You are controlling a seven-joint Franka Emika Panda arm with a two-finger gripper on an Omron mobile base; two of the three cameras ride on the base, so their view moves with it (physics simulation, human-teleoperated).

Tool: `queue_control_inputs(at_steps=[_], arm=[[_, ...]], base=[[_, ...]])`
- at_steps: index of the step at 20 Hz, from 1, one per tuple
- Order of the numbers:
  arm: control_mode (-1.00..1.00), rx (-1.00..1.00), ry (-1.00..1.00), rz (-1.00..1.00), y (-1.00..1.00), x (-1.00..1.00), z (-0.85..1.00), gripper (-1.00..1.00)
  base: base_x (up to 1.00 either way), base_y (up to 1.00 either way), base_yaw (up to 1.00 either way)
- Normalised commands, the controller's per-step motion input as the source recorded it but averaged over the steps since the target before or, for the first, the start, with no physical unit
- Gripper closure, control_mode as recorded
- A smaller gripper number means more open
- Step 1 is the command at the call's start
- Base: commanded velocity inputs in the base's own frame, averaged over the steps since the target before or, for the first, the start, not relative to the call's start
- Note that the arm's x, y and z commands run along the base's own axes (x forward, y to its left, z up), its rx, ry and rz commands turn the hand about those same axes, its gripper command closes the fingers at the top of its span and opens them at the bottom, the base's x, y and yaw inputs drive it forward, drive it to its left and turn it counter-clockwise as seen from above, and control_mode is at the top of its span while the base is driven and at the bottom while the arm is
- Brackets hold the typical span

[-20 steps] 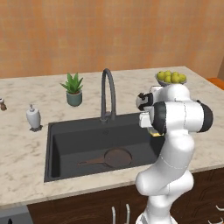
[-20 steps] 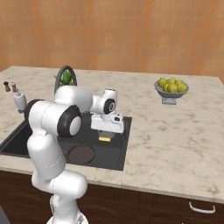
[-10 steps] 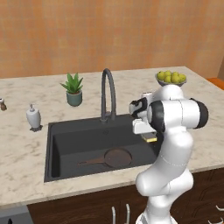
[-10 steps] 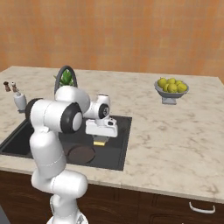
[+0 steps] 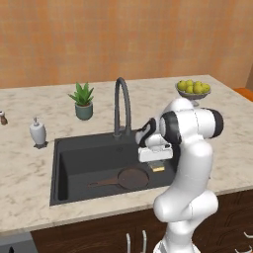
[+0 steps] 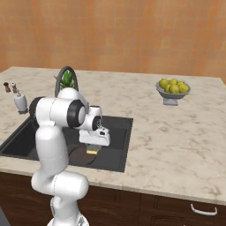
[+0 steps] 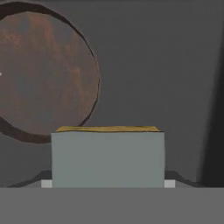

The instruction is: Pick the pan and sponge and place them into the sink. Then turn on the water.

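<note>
The gripper [image 5: 157,167] is clamped on the sponge [image 7: 107,157], its grey face toward the hand camera and the yellow edge at the bottom. It hangs inside the sink [image 5: 84,148], near the basin's 3 o'clock wall. The pan [image 5: 131,178] already lies on the floor, at about 10 o'clock from the sponge in the hand view, handle pointing away from the arm. Best to release over the bare floor beside the pan, low enough not to bounce. The faucet [image 5: 122,106] at 12 o'clock runs no water yet.
</note>
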Motion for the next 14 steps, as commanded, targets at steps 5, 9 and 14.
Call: queue_control_inputs(at_steps=[5,9,14], arm=[[-1.00,0.00,-0.15,-0.01,0.22,0.13,-0.59,1.00],[-1.00,0.00,-0.08,-0.01,0.18,0.12,-0.58,1.00],[-1.00,0.00,-0.03,0.00,0.19,0.13,-0.52,1.00]], base=[[0.00,0.00,0.00],[0.00,0.00,0.00],[0.00,0.00,0.00]])
